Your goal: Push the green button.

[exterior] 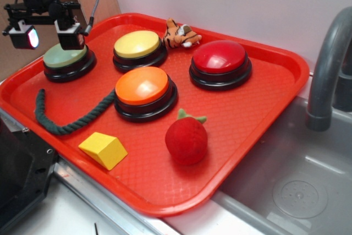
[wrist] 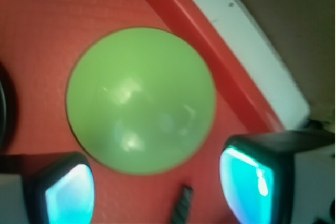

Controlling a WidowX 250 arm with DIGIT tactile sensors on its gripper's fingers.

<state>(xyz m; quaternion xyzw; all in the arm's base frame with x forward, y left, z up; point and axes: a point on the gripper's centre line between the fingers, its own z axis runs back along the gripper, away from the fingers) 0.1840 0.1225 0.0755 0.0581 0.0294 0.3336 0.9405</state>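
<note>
**Pincer poised over the green button**

The pincer (exterior: 49,36) hangs at the far left corner of the tray (exterior: 264,114), its two fingers spread apart with nothing between them. In the wrist view both fingertips (wrist: 68,195) sit at the bottom of the picture with a wide gap, so it is released, not clenched. From the side view it seems to hover just above the green button (exterior: 65,56), perhaps a little toward the tray's rim; whether a finger touches the dome I cannot tell.

The green button fills the wrist view (wrist: 140,100), a smooth pale dome with soft glints on it, sitting on a black base near the tray's left edge. It looks like hard, glossy plastic: stiff, slick, and not fragile. It is not a thing to take hold of. I judge it wants a straight downward press on the crown of the dome, since a touch on the sloping side would likely skid off. With the fingers spread, one tip, or both drawn together first, would have to land near the centre.

Just beside it stands the yellow button (exterior: 137,45), and the orange button (exterior: 143,86) is nearer the front. A dark rope (exterior: 60,120) curls below. The red button (exterior: 220,59) is well apart.
</note>
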